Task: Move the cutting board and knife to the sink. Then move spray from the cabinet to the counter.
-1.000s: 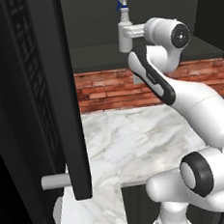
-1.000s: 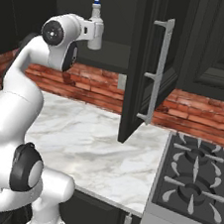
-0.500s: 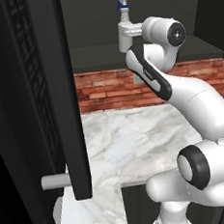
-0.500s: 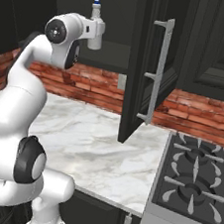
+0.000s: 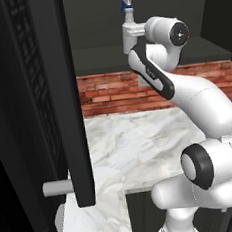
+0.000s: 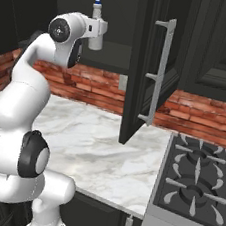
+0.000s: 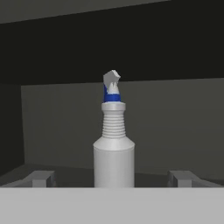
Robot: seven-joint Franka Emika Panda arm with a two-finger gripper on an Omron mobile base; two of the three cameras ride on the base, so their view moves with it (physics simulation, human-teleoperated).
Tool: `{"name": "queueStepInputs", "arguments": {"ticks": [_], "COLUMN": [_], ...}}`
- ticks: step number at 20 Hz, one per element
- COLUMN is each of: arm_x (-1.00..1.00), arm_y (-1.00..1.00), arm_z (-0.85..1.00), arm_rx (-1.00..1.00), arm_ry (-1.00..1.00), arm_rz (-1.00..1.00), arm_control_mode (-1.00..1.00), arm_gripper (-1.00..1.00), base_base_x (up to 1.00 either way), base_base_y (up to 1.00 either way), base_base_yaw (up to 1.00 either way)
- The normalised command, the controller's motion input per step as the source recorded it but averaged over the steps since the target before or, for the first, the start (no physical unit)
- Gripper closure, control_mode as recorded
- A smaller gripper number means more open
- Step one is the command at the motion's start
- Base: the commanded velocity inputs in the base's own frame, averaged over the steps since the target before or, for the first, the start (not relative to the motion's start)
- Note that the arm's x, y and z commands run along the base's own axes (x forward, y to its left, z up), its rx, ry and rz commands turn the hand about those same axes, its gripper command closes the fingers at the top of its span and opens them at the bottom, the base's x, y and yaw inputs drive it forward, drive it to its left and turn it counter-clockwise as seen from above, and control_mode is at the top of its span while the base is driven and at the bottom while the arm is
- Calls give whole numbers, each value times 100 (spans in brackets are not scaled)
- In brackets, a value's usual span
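Barely anything has shifted; gripper (image 7: pixel 113 179) hangs wide open around the spray bottle (image 7: pixel 113 148), light, rigid, slick: grasp its cylindrical body.

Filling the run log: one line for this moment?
pincer: open, astride bottle | pale grey spray bottle, blue nozzle: upright in dark cabinet | ungripped

Arm re-posed, claw end barely moved
Elbow and lower links swung a bit over the last second; claw (image 7: pixel 113 181) holds wide open, level with the spray (image 7: pixel 113 144) in the cabinet (image 6: pixel 73 9).
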Motion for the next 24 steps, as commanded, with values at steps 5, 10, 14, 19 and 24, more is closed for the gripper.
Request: {"name": "queueStepInputs", "arguments": {"ticks": [5,10,14,19,24], "arm_x": [13,15,14,12,12], "arm_y": [0,0,0,0,0], "arm_z": [0,0,0,0,0], "arm_rx": [0,0,0,0,0], "arm_ry": [0,0,0,0,0], "arm_rz": [0,0,0,0,0], "arm_control_mode": [-100,-100,-100,-100,-100], "arm_gripper": [-100,-100,-100,-100,-100], "base_base_x": [0,0,0,0,0], "base_base_y": [0,0,0,0,0], "base_base_yaw": [0,0,0,0,0]}}
